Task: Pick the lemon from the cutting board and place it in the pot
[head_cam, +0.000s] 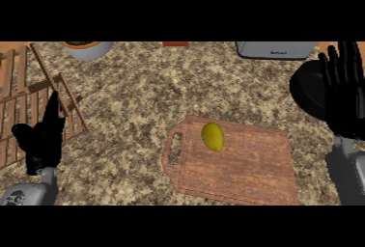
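Counter top [135,84], viewed from above. At the left edge a slatted wooden rack [21,103] is shown, and the left hand [41,142] is held upright against it, fingers straight, nothing grasped. A grey planter [91,49] is cut off by the far edge. Open stone is seen between that hand and the one cutting board [242,169], set near, with its handle slot to the left. One lemon [212,136] is laid on the board's far left part. A toaster [275,49] is placed at the far edge. At the right edge one black pot [305,89] is partly covered by the right hand [348,103], fingers extended, unladen.
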You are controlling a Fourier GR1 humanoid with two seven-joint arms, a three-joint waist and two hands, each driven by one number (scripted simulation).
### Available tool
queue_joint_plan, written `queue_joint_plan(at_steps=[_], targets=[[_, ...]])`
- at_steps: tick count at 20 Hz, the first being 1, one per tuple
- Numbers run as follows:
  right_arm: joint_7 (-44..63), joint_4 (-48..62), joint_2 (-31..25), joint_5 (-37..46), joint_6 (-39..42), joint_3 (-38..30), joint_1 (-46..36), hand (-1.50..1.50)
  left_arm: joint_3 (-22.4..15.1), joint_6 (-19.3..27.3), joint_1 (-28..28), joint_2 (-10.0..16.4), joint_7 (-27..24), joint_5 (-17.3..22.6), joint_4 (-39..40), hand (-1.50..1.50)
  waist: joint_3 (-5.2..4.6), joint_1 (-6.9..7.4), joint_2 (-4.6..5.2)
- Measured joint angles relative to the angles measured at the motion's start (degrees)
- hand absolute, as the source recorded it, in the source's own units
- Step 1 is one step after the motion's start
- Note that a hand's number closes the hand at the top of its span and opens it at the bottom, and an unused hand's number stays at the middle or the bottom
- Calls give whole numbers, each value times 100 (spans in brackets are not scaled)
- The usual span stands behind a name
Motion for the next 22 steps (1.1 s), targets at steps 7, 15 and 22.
queue_joint_plan(at_steps=[7, 15, 22], targets=[[1133, 377, -257, 1070, -830, 570, 942, -150, -261, -295, 251, 307, -597, -337, -142, 0, 101, -94, 235], [1396, -148, -450, 3831, -2707, 1569, 1954, -150, -303, -513, 485, 500, -749, -357, -193, 0, 163, -191, 191], [3305, -1214, -398, 5410, -2321, 2397, 2205, -150, -361, -805, 512, 658, -602, -340, -299, 0, 190, -119, 211]])
